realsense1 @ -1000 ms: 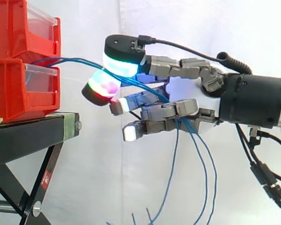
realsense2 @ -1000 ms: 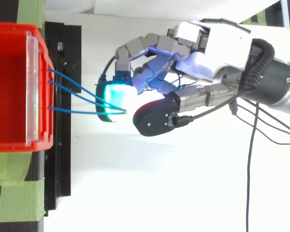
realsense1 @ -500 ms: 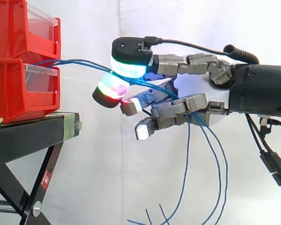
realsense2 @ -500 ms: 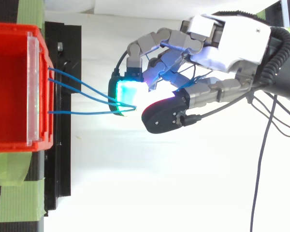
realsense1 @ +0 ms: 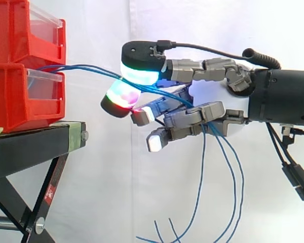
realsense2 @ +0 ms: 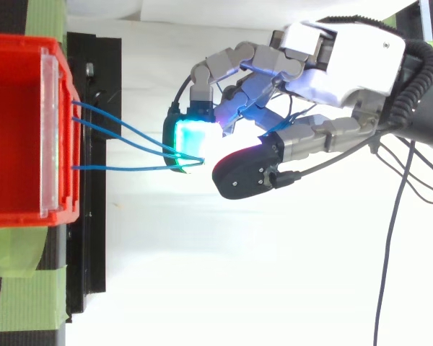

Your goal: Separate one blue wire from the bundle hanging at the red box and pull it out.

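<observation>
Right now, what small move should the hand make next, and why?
All three wires from the bin meet between the hand's pads, so pulling now would likely drag the whole bundle. It should probably loosen the pinch slightly and let two slip out.

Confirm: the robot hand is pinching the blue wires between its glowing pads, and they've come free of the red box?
Not free: the top view shows the blue wires running into the red box. The robot hand does pinch them between its pads.
</observation>
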{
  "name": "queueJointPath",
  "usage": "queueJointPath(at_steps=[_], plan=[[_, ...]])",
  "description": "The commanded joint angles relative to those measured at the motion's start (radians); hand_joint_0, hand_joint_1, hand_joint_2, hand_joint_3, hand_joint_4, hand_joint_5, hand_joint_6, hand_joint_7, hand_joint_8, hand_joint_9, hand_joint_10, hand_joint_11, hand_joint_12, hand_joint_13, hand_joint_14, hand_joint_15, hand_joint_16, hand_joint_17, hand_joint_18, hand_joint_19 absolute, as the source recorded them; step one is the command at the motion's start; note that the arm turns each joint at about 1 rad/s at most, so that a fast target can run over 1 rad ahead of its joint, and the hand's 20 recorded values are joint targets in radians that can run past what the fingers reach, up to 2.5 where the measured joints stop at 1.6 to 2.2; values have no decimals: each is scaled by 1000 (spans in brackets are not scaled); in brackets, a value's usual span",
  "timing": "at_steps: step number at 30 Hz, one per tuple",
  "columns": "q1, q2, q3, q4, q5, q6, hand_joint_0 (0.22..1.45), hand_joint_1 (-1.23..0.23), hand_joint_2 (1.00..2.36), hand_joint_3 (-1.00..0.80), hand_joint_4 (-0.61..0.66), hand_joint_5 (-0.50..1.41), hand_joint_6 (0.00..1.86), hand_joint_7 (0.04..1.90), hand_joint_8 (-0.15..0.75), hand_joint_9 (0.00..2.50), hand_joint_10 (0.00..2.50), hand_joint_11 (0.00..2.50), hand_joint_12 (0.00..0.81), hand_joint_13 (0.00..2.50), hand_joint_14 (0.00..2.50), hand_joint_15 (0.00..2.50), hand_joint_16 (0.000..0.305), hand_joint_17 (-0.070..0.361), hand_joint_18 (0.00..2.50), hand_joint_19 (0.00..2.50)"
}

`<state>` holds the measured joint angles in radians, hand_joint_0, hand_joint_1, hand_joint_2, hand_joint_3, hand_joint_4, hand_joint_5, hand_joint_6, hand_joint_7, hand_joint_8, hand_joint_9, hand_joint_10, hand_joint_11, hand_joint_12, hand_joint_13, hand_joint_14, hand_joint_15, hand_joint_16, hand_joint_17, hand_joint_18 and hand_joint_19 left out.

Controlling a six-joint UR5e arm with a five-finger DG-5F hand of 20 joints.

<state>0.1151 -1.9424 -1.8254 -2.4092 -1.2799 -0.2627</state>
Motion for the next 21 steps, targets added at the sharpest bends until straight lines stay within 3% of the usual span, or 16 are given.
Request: queueJointPath(at_steps=[1,21], plan=[[0,0,0,-1,-1,2,662,-742,1027,-153,223,-202,803,1071,323,931,8,1481,305,1193,1876,823,50,112,703,887],[0,0,0,-1,-1,0,629,-689,1025,-184,232,-205,808,1099,327,942,8,1495,302,1198,1894,798,51,114,702,878]])
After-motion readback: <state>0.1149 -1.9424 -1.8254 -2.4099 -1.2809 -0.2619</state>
